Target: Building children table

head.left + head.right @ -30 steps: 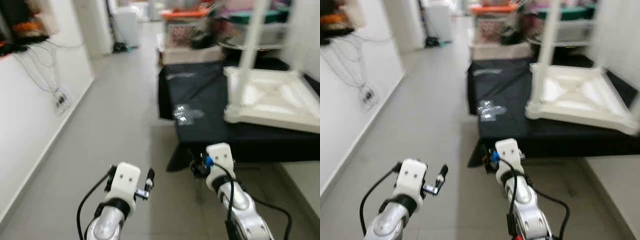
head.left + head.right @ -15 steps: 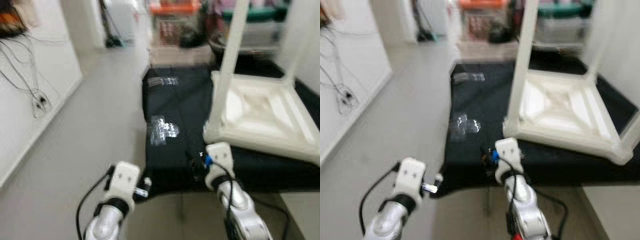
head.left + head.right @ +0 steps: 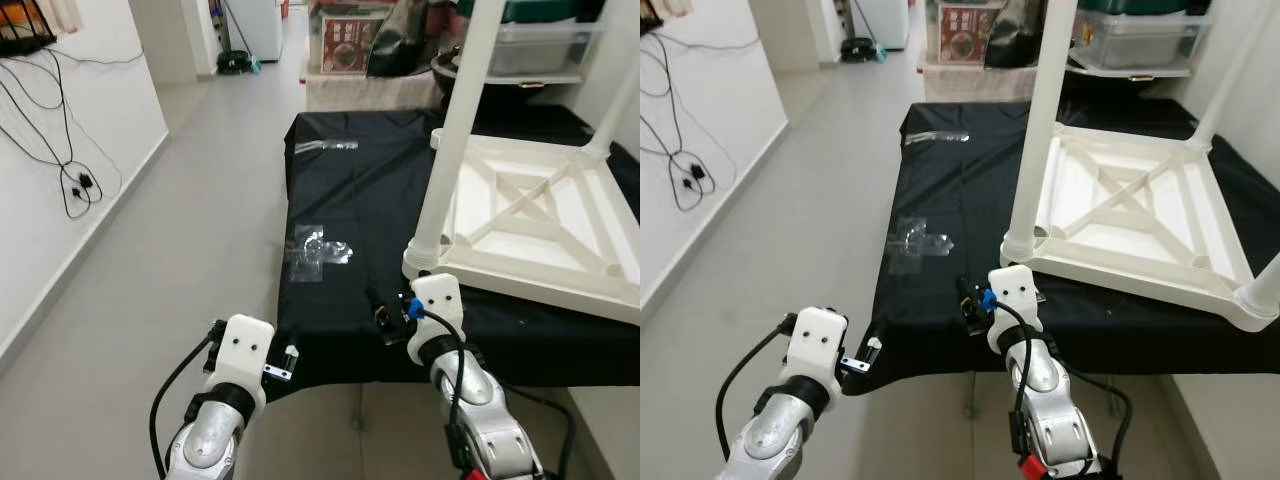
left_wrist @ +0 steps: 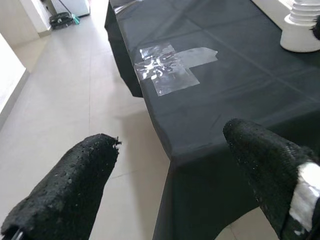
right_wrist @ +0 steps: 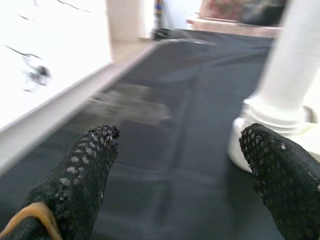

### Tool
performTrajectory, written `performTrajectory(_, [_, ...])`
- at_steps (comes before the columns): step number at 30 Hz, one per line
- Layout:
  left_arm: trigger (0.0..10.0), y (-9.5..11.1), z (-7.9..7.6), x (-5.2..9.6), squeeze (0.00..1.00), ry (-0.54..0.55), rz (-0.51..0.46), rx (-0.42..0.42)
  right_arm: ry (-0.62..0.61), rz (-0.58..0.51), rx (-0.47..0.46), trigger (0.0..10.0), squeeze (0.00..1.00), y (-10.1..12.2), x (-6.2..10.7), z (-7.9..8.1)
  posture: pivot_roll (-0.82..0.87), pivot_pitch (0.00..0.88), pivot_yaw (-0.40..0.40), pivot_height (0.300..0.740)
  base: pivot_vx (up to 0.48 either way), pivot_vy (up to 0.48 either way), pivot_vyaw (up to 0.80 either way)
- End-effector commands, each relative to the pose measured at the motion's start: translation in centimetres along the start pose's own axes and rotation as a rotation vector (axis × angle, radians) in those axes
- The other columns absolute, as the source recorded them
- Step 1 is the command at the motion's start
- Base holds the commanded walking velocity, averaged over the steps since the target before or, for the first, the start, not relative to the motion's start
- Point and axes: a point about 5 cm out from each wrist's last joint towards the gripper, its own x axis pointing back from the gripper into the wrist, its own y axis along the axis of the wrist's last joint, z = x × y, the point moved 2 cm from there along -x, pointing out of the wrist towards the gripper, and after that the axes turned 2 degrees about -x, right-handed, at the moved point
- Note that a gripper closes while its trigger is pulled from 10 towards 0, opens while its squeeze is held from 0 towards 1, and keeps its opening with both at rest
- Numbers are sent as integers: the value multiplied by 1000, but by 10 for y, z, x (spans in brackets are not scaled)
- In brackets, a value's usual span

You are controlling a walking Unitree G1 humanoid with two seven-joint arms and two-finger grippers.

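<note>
A black-draped platform (image 3: 360, 200) fills the floor ahead; the white children's table (image 3: 530, 215) lies upside down on it, legs up; clear tape lies beside that table; left gripper (image 4: 170, 185) and right gripper (image 5: 175, 165) hover spread, empty, at the platform's near edge.

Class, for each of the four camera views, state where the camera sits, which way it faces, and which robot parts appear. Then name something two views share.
Left eye view: head, facing forward and down; white upturned table on black cloth, both arms.
Right eye view: head, same scene.
Left wrist view: left wrist, along open left gripper; clear tape on cloth edge.
Right wrist view: right wrist, along open right gripper; table leg base.
Shared: tape appears in eye views and left wrist view.
</note>
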Motion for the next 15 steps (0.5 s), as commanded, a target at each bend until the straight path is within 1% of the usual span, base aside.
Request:
performTrajectory(1, [10000,-3,0,-1,0,-5,13,13,-8,-23,-15,10000,0,3,3,-6,125,38,-23,740,0,0,-800])
performTrajectory(6, [10000,5,4,-2,0,14,-22,24,-35,-47,13,10000,0,10,1,-11,125,37,-23,740,0,0,-800])
performTrajectory(9, [10000,21,17,-5,0,72,-83,31,-31,-105,14,10000,0,25,-5,-10,128,34,-25,740,0,0,-800])
performTrajectory(11, [10000,32,29,-6,0,124,-123,25,-35,-130,19,10000,0,34,-10,-10,131,31,-28,740,0,0,0])
performTrajectory(12, [10000,32,29,-6,0,124,-123,25,-35,-130,19,10000,0,34,-10,-10,131,31,-28,740,0,0,0])
performTrajectory(13, [10000,36,35,-6,0,149,-134,19,-37,-137,23,10000,0,37,-12,-11,134,26,-31,740,0,0,0])
performTrajectory(15, [10000,39,43,-6,0,180,-148,16,-40,-146,27,10000,0,41,-17,-13,137,24,-35,740,0,-270,0])
